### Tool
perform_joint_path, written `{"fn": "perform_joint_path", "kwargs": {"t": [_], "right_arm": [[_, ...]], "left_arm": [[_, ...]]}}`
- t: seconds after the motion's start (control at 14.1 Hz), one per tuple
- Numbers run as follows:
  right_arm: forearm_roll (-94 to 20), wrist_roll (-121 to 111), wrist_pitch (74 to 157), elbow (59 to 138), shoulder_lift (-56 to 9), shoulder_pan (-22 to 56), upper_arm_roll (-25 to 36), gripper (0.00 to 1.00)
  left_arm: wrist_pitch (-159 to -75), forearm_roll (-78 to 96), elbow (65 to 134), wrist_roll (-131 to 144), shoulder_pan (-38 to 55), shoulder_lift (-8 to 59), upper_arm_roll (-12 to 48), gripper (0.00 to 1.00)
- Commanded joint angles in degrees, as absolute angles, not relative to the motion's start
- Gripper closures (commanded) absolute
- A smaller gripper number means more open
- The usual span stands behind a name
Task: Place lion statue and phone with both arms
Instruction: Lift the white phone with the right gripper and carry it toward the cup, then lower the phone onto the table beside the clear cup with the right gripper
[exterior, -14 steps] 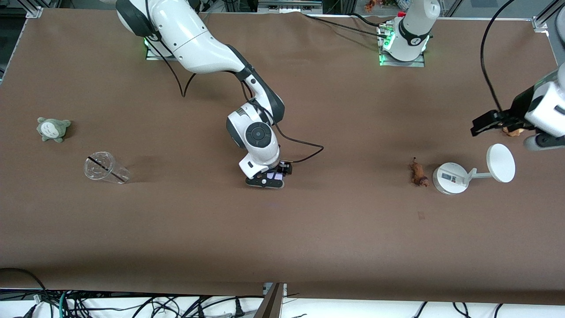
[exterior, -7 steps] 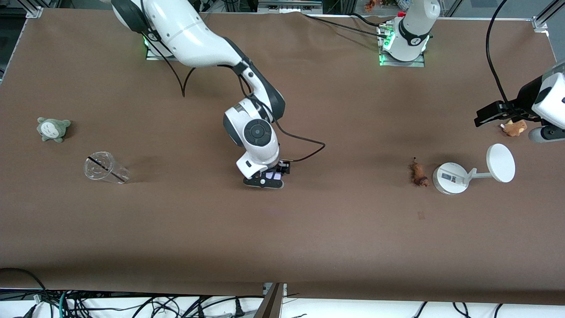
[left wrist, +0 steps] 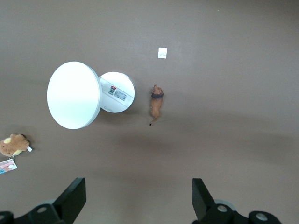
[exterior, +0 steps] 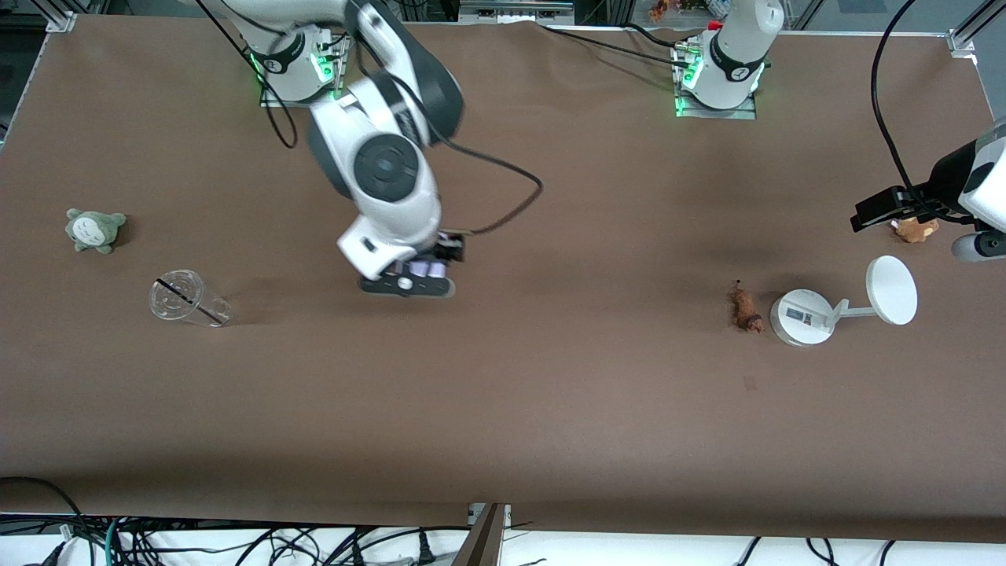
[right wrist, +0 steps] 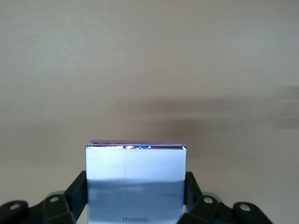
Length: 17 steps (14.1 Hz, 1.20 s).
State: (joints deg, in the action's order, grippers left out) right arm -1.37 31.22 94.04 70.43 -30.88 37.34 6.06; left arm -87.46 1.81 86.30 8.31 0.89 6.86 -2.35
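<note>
Phone up in the right gripper, lion waiting on the surface

Phone (right wrist: 135, 179) sits clamped between the right gripper's (exterior: 409, 281) fingers (right wrist: 77, 189), which press on its two long edges so the flat face stays square to the wrist camera and the slab cannot tip out. The gripper hangs in the air over bare surface (exterior: 503, 409), between the clear cup (exterior: 187, 299) and the middle of the table. Holding it by the edges, clear of the brown cover, looks like a carrying grip: the judgement is that the phone is lifted and on its way to wherever it is to be set.

Lion (exterior: 743, 306) lies on its side on the surface, just beside the white stand's (exterior: 802, 317) round base and toward the left arm's end. In the left wrist view it shows as a thin orange-brown figure (left wrist: 156, 103) with a dark band, apart from the base, so there is room for fingers on either flank.

Left gripper (exterior: 884, 209) hovers with its fingers (left wrist: 70, 200) spread wide and nothing between them, over the surface beside the brown plush (exterior: 914, 229). It is well apart from the lion, so its half of the task appears not yet begun. A grey-green plush (exterior: 94, 229) lies toward the right arm's end, out of play.
</note>
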Motion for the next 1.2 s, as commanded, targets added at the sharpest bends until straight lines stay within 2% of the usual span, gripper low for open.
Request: {"fn": "perform_joint_path", "kwargs": {"t": [0.0, 0.28, 0.5, 0.78, 1.13], "right_arm": [[-1.49, 22.44, 89.75, 77.25, -21.82, 37.0, 10.88, 0.65], [-4.37, 6.46, 88.68, 83.39, -16.09, 37.0, 21.59, 0.65], [-8.17, -4.55, 94.63, 89.62, -16.17, 37.0, 29.17, 0.65], [-8.26, -11.68, 113.16, 102.37, -16.78, 36.83, 31.55, 0.65], [-12.02, -15.28, 127.06, 110.38, -20.12, 35.07, 31.47, 0.65]], "left_arm": [[-85.87, 2.99, 83.94, 8.09, 0.53, 8.09, -2.37, 0.0], [-85.87, 2.46, 83.94, 8.17, 1.14, 8.09, -2.2, 0.0], [-85.96, 2.73, 83.94, 8.09, 0.88, 8.09, -2.2, 0.0], [-85.96, 2.46, 83.94, 7.82, 0.88, 8.17, -2.2, 0.0], [-85.96, 2.81, 83.94, 7.73, 0.97, 8.17, -2.11, 0.0]]}}
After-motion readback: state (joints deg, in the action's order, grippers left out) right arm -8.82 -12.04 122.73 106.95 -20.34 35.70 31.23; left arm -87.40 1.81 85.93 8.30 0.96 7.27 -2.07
